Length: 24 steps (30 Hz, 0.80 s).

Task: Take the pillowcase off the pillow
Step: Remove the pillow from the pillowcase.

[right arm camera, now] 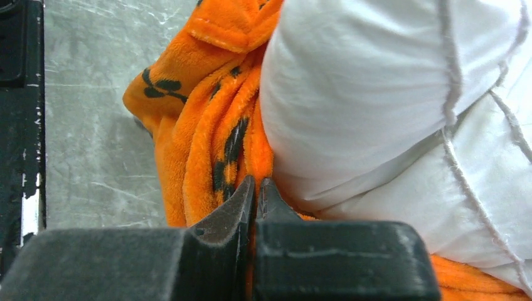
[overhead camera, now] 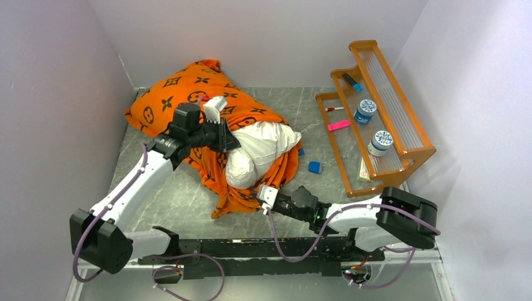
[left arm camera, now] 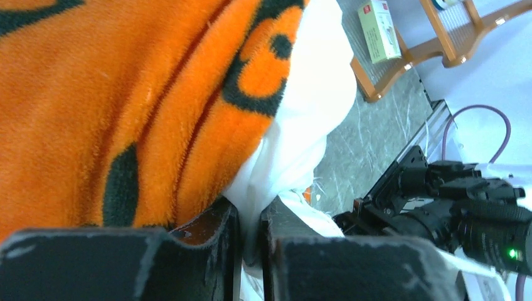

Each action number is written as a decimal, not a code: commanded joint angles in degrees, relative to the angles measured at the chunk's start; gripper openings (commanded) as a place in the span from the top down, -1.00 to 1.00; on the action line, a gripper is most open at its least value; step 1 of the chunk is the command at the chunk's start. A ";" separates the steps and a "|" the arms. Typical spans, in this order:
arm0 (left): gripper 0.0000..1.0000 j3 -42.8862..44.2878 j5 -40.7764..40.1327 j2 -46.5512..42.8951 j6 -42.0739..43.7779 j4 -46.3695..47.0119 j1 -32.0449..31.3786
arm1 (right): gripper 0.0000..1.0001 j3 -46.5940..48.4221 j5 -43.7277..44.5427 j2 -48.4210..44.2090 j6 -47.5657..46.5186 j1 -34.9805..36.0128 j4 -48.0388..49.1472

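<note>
Smooth white pillow (left arm camera: 313, 94) in narrow left claw (left arm camera: 251, 216); fuzzy pillowcase (right arm camera: 201, 138) in tight right claw (right arm camera: 256, 188)

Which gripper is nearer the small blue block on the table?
Right. The right gripper pinches the near hem of the pillowcase, just left of the blue block. The left gripper is farther off, across the pillow, on its far-left side.

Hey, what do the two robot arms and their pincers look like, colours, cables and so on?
The left arm and right arm have white shells with black joint housings, and a purple cable runs along each. The left pincer and right pincer have black fingers, scuffed grey at the edges, tapered. A green light glows on the right arm.
</note>
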 commanded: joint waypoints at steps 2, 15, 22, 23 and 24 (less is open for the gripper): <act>0.67 -5.31 4.71 -8.23 6.38 17.86 2.15 | 0.93 -3.20 -5.00 -1.56 7.79 2.28 2.99; -0.46 -13.08 -2.53 -28.30 13.25 8.62 2.15 | -0.14 0.45 6.15 -10.62 15.77 1.89 -11.63; -0.93 -14.88 -13.99 -37.22 13.89 -0.61 2.17 | -0.41 7.51 15.95 -15.03 35.26 1.89 -34.67; -0.93 -15.37 -14.71 -38.09 13.85 -1.22 2.15 | -0.43 8.98 16.91 -15.12 37.78 1.88 -38.69; -0.93 -15.99 -15.00 -39.11 13.67 -1.60 2.15 | -0.44 10.56 17.69 -15.14 40.12 1.85 -42.46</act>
